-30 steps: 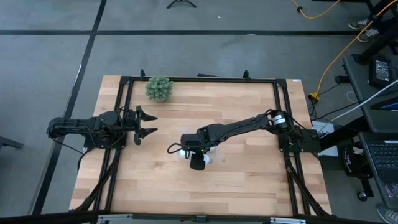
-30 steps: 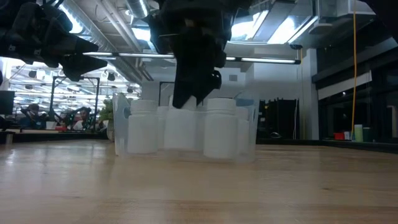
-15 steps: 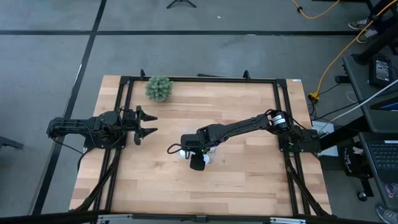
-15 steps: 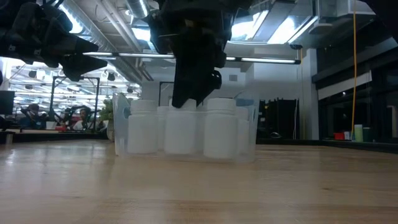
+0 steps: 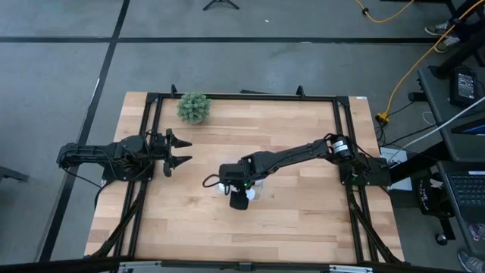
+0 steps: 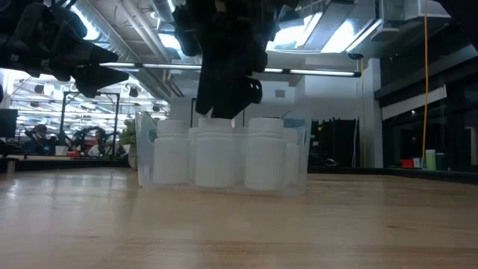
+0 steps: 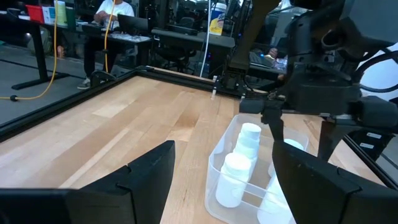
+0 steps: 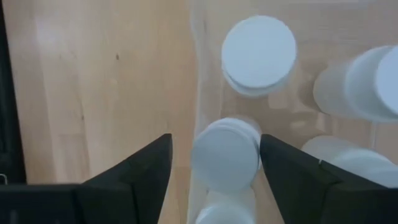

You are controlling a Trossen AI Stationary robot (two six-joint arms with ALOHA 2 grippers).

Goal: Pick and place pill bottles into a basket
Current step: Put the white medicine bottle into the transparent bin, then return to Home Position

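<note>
- The wooden table [image 5: 303, 220] fills the middle of the high view, ringed by a black frame.
- The right arm [image 5: 295, 155] reaches from the table's right edge to its centre, where the right gripper [image 8: 214, 171] hangs straight above the basket. Its fingers stand apart on either side of one bottle's cap, and no contact with the cap can be made out; in the low view the fingertips sit just over the middle bottle's top.
- The left arm [image 5: 98, 158] waits at the table's left edge, its left gripper [image 5: 180, 152] spread open and holding nothing, well apart from the basket.
- A green bushy plant [image 5: 194, 108] stands near the table's far left corner.
- The basket [image 7: 219, 162], a clear low-walled tray, rests on the table's centre under the right gripper.
- The pill bottles [image 6: 216, 153] stand upright inside the basket, close together; three show in a row in the low view, with others behind them.
</note>
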